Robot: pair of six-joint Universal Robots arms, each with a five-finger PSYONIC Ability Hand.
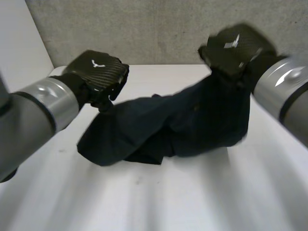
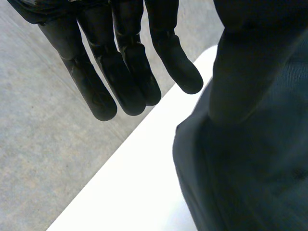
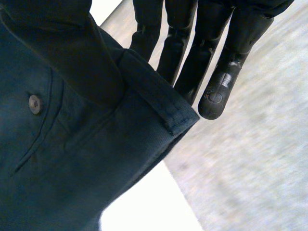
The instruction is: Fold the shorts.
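Dark navy shorts [image 1: 183, 125] hang bunched between my two hands over the white table [image 1: 192, 197]. My right hand [image 1: 234, 48] is raised at the back right and holds the waistband end up. In the right wrist view its thumb presses the waistband [image 3: 159, 103] against straight fingers [image 3: 216, 62], near a small button [image 3: 34, 104]. My left hand [image 1: 98, 72] is lower at the back left, with the shorts' other end reaching up to it. In the left wrist view the thumb [image 2: 250, 48] lies on the cloth [image 2: 260, 168] beside straight fingers [image 2: 120, 67]. The shorts' middle sags onto the table.
A grey wall [image 1: 144, 29] runs close behind the table's far edge. Bare white tabletop [image 1: 159, 202] lies in front of the shorts and at both sides. The grey wall shows beyond the table's edge in the wrist views.
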